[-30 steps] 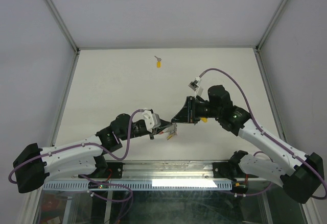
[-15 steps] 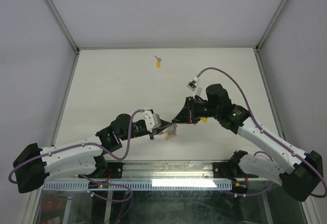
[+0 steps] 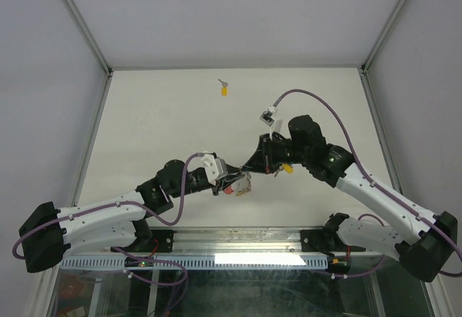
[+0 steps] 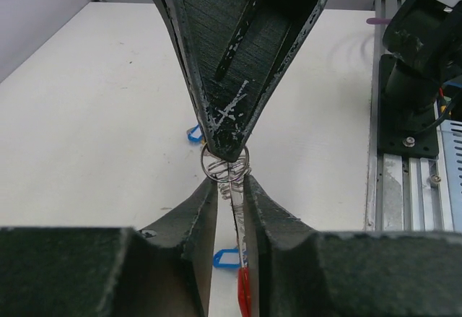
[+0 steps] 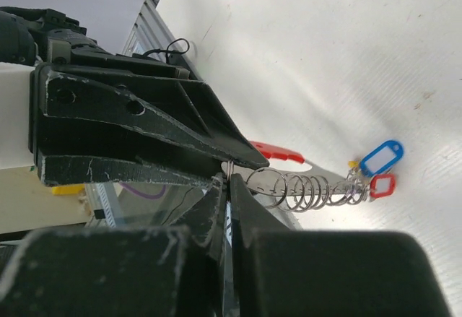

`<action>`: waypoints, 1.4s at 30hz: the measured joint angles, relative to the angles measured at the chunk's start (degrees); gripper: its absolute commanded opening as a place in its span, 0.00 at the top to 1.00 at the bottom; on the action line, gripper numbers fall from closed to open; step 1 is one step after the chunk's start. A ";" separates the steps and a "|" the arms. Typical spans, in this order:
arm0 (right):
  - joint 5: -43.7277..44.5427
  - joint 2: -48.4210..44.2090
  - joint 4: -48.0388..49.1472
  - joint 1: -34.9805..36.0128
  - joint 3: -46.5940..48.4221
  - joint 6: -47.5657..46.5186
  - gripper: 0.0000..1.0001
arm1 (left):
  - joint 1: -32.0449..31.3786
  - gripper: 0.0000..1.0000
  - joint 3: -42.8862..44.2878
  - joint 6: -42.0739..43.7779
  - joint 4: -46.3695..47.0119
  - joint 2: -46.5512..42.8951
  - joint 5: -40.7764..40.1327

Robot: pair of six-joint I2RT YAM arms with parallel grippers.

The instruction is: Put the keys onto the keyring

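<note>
The keyring [image 4: 225, 164], a coil of thin silver wire rings on a flat metal strip with a red plastic end [image 4: 244, 292], hangs between both grippers well above the table. My right gripper [image 5: 229, 181] is shut on the coil's end ring [image 5: 268, 185]. My left gripper [image 4: 231, 183] has its jaws slightly apart; the strip lies against the right finger with a gap on the other side. A blue-tagged key [image 5: 381, 158] and a red-tagged key [image 5: 381, 185] dangle from the coil's far end. A yellow-headed key [image 3: 224, 89] lies alone far back on the table.
The two grippers meet tip to tip near the table's front middle [image 3: 244, 176]. The metal rail [image 4: 408, 180] and an arm base [image 4: 422, 50] run along the near edge. Grey walls [image 3: 58, 79] enclose the white table on three sides.
The right gripper has closed onto the end ring. The left jaws have parted a little, and the red strip now shows below them. The right wrist shifted slightly up and left.
</note>
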 measured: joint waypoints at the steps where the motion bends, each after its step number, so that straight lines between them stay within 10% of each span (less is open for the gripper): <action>1: 0.66 0.00 -0.28 0.22 0.33 -0.61 1.00 | 0.00 0.74 0.07 -0.07 -0.02 0.09 -0.09; 20: 6.84 -1.77 -1.11 0.42 3.43 -8.26 1.00 | 0.00 0.56 0.17 -0.50 0.31 -0.07 -0.48; 42: 6.01 -20.31 34.60 0.42 -17.66 -28.44 1.00 | 0.00 0.56 4.55 -1.99 0.52 -8.15 -1.81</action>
